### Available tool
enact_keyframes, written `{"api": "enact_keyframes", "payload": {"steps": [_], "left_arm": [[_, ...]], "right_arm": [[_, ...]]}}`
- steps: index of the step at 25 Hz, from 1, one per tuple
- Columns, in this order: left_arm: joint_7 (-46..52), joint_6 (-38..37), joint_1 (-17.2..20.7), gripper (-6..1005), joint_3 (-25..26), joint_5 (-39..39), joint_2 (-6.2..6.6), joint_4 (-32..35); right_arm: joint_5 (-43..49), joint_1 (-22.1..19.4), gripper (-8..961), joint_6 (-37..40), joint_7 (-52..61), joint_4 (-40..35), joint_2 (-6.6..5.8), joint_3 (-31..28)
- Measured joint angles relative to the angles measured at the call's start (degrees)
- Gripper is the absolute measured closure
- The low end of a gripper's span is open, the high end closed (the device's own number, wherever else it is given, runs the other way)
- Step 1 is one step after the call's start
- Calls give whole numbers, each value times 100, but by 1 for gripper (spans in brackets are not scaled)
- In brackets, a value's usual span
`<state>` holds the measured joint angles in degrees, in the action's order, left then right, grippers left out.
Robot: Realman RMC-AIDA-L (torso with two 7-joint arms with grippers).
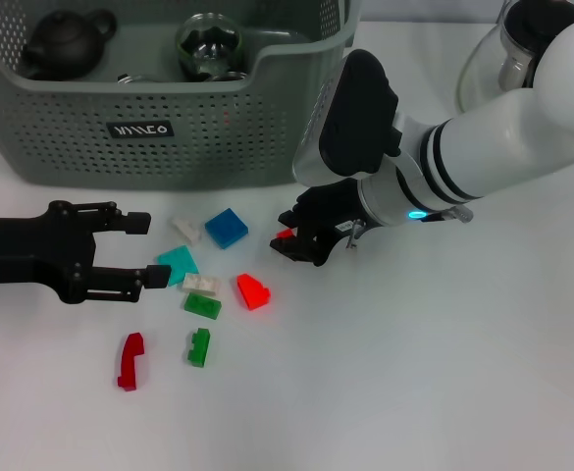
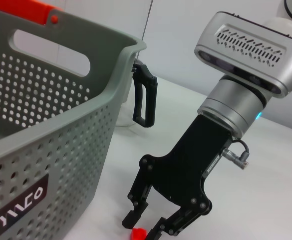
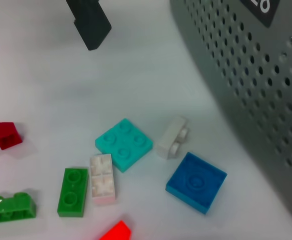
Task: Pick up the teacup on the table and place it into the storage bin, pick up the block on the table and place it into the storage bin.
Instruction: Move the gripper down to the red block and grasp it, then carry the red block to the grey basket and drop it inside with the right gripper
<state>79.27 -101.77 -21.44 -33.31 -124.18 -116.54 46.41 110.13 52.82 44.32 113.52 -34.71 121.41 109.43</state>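
My right gripper (image 1: 290,237) hangs just in front of the storage bin (image 1: 71,137), shut on a small red block (image 1: 284,234). In the left wrist view that gripper (image 2: 146,225) points down with the red block (image 2: 138,233) at its tips, beside the bin wall (image 2: 46,130). A clear glass teacup (image 1: 208,44) lies inside the bin. My left gripper (image 1: 144,250) rests open at the table's left, beside a teal block (image 1: 178,263). Loose on the table are a blue block (image 1: 227,227), a red one (image 1: 252,290) and a green one (image 1: 202,305).
A dark teapot (image 1: 66,41) sits in the bin. A glass pitcher (image 1: 493,59) with a black handle (image 2: 145,97) stands at the back right. Further blocks lie nearer the front: dark red (image 1: 130,361), green (image 1: 199,346), white (image 1: 199,285).
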Motion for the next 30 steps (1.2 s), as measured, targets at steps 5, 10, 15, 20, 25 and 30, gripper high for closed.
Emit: {"api": "enact_keyframes", "payload": {"steps": [5, 10, 15, 20, 25, 30], "left_arm": [[0, 5, 9, 188, 6, 0, 1, 0], [0, -12, 4, 188, 9, -1, 9, 4], [0, -10, 1, 188, 9, -1, 9, 7], [0, -5, -1, 188, 9, 0, 9, 0], [0, -7, -1, 187, 28, -1, 9, -1], [0, -36, -1, 187, 103, -1, 9, 13]], "right_arm": [[0, -3, 636, 0, 2, 0, -3, 0], [0, -6, 643, 6, 3, 2, -4, 0], [0, -8, 650, 11, 3, 44, -3, 0], [0, -8, 656, 22, 1, 52, -3, 0], [0, -9, 663, 32, 4, 52, -4, 0], [-20, -37, 670, 98, 1, -8, -20, -12]]}}
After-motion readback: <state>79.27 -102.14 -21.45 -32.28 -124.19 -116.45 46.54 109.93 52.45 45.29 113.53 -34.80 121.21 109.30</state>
